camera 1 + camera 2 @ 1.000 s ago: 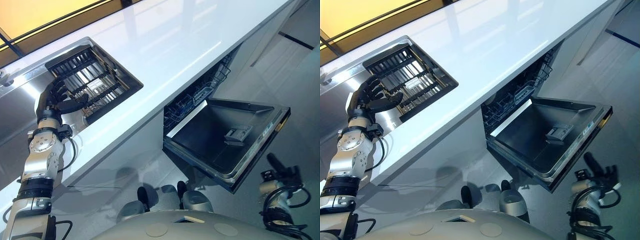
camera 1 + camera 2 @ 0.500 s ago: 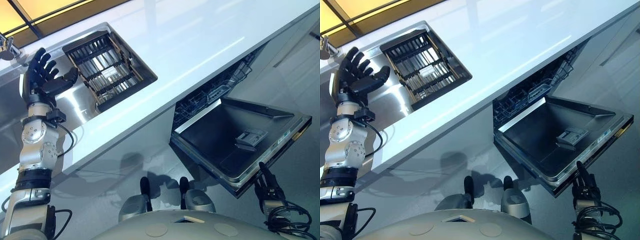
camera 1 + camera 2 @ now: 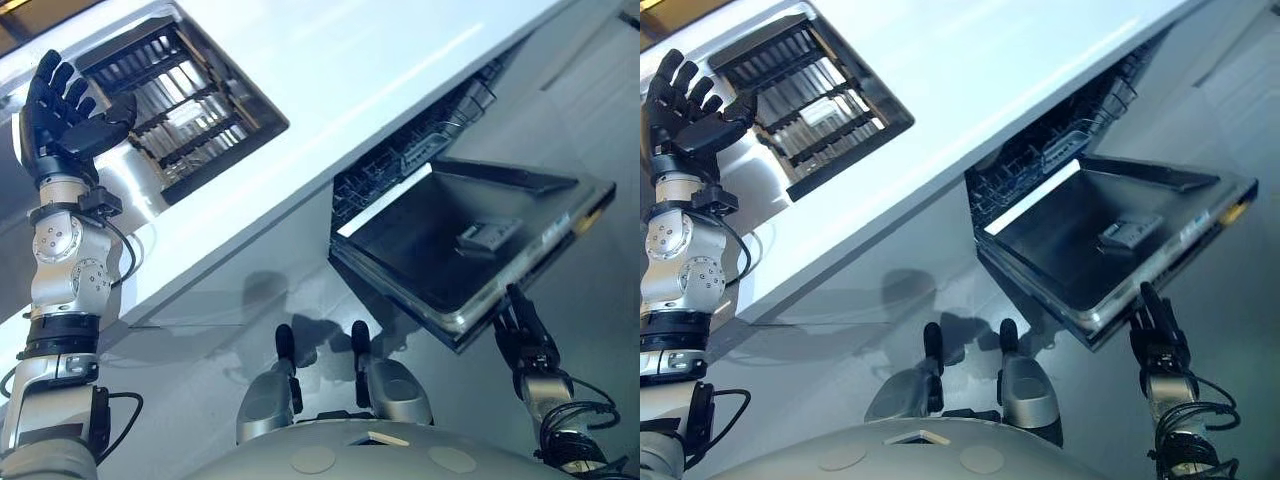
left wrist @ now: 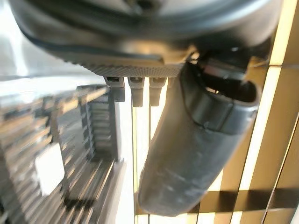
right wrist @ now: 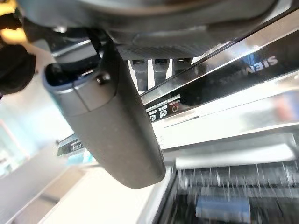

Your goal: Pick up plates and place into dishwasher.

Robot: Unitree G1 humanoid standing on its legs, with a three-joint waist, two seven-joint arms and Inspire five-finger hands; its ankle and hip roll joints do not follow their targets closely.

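My left hand [image 3: 66, 118] is raised open beside the sunken steel sink [image 3: 143, 188], fingers spread, holding nothing. A black dish rack [image 3: 185, 100] lies in the sink; a small pale patch [image 3: 818, 112] shows among its bars, and I cannot tell what it is. The dishwasher door [image 3: 445, 250] hangs open and flat below the counter, with the wire basket [image 3: 410, 160] behind it. My right hand [image 3: 524, 338] is low, just under the door's front edge, fingers straight and empty. In the right wrist view its thumb [image 5: 117, 126] points down past the door's control strip [image 5: 210, 79].
The long white countertop [image 3: 330, 70] runs from the sink past the dishwasher. Grey floor [image 3: 230, 320] lies in front of the cabinets. The open door juts out into the room at the right.
The camera has shifted. My left hand has risen a little at the sink's left side. My right hand has come down to the door's front edge.
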